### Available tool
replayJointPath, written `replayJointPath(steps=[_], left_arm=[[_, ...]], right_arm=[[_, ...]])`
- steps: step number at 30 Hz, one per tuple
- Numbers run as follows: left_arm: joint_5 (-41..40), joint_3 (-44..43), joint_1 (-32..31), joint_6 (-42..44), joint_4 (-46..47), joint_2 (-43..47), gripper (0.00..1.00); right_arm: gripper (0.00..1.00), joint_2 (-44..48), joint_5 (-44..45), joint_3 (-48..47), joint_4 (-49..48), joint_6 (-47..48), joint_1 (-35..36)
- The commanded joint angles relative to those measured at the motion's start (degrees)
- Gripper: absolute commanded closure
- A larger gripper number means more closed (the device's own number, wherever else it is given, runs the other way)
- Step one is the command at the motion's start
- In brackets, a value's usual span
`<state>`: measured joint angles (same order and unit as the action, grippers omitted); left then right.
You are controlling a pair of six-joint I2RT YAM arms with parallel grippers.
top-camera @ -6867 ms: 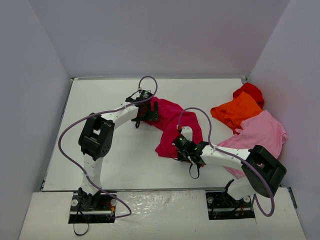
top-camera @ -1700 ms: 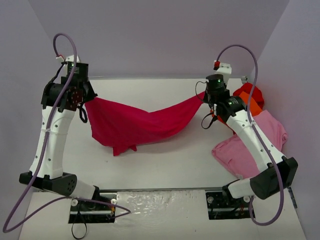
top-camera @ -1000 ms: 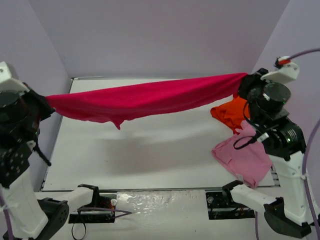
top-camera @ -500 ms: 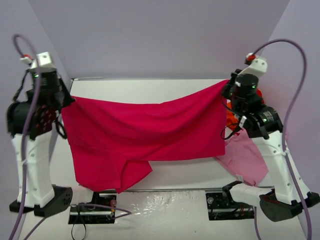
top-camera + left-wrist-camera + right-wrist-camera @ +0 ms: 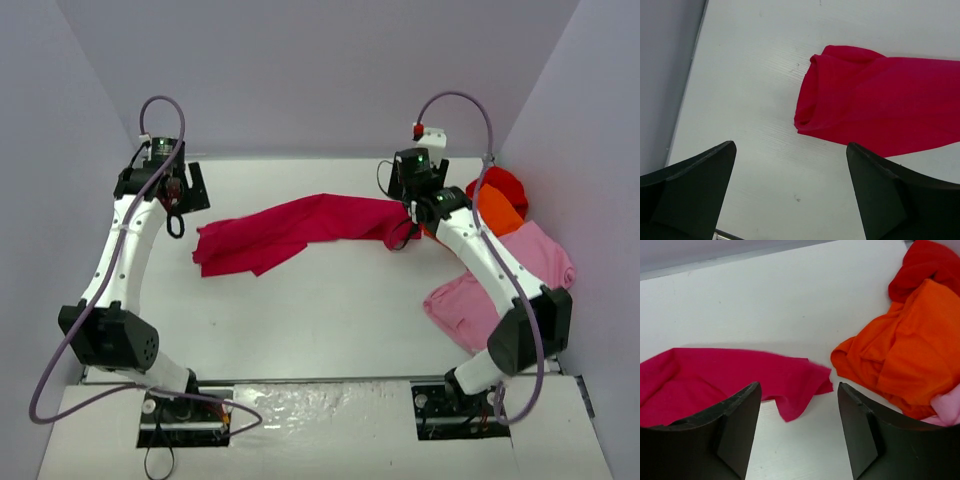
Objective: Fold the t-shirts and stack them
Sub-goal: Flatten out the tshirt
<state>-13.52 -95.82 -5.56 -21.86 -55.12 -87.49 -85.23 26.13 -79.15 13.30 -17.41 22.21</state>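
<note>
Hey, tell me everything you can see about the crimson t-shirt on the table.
The crimson t-shirt is soft plain cloth, lying on the white table as a long rumpled band running left to right, not neatly folded. Its left end is rolled over on itself; its right end tapers to a wrinkled corner near the orange shirt, apart from it. The left end effector and right end effector hang open above its ends, neither gripping it.

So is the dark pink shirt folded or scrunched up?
Scrunched, not folded: the crimson shirt lies as a long rumpled strip on the table, its ends curled over.

Crimson t-shirt (image 5: 875, 100) end — beyond spread pincer (image 5: 790, 195)
</note>
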Motion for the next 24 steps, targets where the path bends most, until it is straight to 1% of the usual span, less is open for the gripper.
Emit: replayJointPath(steps=[1, 3, 6, 8, 9, 10, 11, 13, 14, 16, 18, 21, 23, 24], left_arm=[[-0.8, 0.1, 1.6, 1.4, 8.0, 5.2, 0.03], [-2.4, 1.1, 1.7, 1.5, 9.5, 6.8, 0.03], [-2.0, 1.1, 1.9, 1.4, 9.1, 7.6, 0.03], [0.5, 0.3, 1.8, 1.2, 7.6, 8.9, 0.03], [2.4, 0.3, 1.7, 0.7, 6.7, 9.4, 0.03], [2.5, 0.5, 1.7, -0.1, 6.6, 10.1, 0.03], [5.7, 1.6, 1.7, -1.0, 5.9, 11.5, 0.03], [13.4, 3.7, 1.5, -5.2, 5.4, 12.7, 0.04], [16.1, 5.1, 1.4, -6.7, 5.7, 13.2, 0.04], [19.1, 8.9, 0.9, -9.5, 6.5, 13.6, 0.08], [18.8, 10.5, -0.4, -10.7, 7.3, 13.5, 0.08], [19.1, 13.8, -3.8, -13.1, 9.5, 11.7, 0.09], [19.3, 15.6, -6.4, -14.2, 11.0, 7.9, 0.09], [18.2, 15.8, -8.3, -14.4, 11.4, 5.9, 0.09]], right_arm=[[0.37, -2.1, 1.2, -0.7, -11.4, 1.1, -0.3], [0.37, -2.6, 0.6, -0.8, -12.8, 1.4, -0.3], [0.37, -3.2, 0.4, -2.7, -11.4, 1.2, -0.1], [0.38, 0.6, -2.2, -0.6, -10.4, -0.1, 0.8], [0.39, 1.4, -5.3, 1.4, -9.9, -1.2, 1.1], [0.39, 2.5, -5.5, 1.5, -9.2, -1.2, 1.2], [0.39, 3.4, -7.2, 4.6, -8.6, -2.0, 2.4], [0.40, 6.4, -7.7, 10.6, -6.3, -3.6, 4.5], [0.41, 7.3, -8.2, 12.6, -5.8, -4.3, 4.9], [0.43, 9.3, -9.3, 16.0, -5.6, -5.6, 5.3], [0.45, 9.9, -10.9, 19.5, -5.6, -7.7, 5.5], [0.45, 9.3, -13.5, 20.8, -5.5, -9.1, 7.7], [0.45, 8.9, -13.2, 21.1, -5.6, -9.9, 9.3], [0.46, 8.9, -13.2, 21.3, -5.6, -10.0, 9.5]])
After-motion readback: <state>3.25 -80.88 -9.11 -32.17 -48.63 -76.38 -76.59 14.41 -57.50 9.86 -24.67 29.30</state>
